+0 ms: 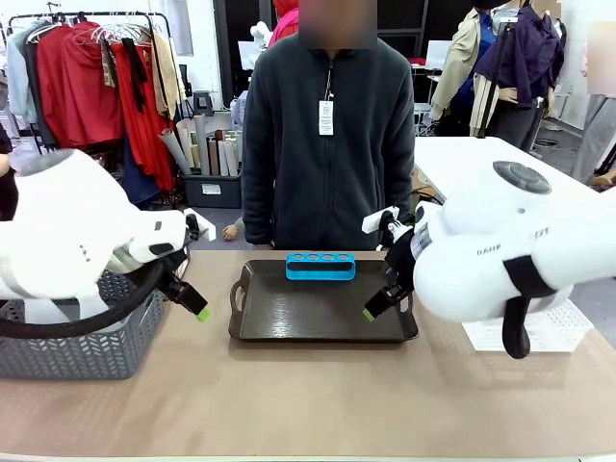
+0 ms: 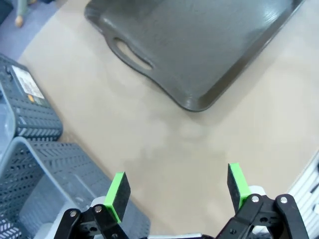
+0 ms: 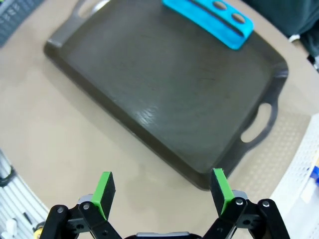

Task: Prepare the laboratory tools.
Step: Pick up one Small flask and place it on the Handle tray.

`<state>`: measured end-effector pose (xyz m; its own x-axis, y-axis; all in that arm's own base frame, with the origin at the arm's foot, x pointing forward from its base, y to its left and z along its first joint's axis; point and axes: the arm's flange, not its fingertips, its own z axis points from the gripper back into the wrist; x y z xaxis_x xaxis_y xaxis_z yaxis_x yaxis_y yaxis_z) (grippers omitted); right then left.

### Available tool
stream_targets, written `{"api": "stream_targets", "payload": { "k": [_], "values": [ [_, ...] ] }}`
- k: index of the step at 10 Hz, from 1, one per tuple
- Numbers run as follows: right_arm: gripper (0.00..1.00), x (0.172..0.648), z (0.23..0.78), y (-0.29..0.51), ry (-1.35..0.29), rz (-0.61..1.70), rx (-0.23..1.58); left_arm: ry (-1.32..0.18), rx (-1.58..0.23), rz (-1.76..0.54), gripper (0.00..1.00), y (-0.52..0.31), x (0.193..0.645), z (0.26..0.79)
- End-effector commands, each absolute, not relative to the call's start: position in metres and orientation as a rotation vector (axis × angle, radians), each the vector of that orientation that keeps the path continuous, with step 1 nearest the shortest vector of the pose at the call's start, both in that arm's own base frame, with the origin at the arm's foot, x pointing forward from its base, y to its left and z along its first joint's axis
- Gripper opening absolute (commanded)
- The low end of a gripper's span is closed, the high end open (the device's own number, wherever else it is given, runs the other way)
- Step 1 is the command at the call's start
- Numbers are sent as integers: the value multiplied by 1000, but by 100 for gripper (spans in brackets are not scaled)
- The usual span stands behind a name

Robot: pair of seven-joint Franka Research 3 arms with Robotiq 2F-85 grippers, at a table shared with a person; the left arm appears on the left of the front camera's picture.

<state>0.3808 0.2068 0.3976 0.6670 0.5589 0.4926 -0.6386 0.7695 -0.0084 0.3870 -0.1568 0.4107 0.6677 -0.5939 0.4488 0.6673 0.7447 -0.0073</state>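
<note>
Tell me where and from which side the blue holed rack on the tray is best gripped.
Probably across its narrow width, near the middle, from above. The blue holed rack lies flat, holes up, at the far edge of the dark tray. Its two long side walls offer parallel faces to clamp, while end to end it looks too long.

No legible text, label or number anywhere.
</note>
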Motion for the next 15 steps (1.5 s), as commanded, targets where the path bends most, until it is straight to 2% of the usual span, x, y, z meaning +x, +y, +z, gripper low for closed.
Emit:
{"api": "stream_targets", "payload": {
  "k": [1, 5, 7, 9, 10, 14, 15],
  "values": [
    [100, 389, 426, 192, -460, 715, 223, -452, -283, -765, 100, -134, 398, 436],
    [100, 389, 491, 171, -460, 773, 287, -513, -370, -826, 100, -112, 409, 489],
    [100, 393, 516, 151, -481, 766, 354, -541, -357, -826, 100, -108, 419, 503],
    [100, 391, 522, 147, -516, 776, 340, -586, -355, -805, 100, -108, 420, 506],
    [100, 388, 520, 155, -490, 749, 317, -544, -337, -810, 100, -108, 415, 510],
    [100, 387, 521, 154, -493, 754, 305, -546, -326, -806, 100, -109, 415, 511],
    [100, 386, 531, 156, -438, 742, 417, -532, -369, -840, 100, -109, 416, 521]
  ]
}}
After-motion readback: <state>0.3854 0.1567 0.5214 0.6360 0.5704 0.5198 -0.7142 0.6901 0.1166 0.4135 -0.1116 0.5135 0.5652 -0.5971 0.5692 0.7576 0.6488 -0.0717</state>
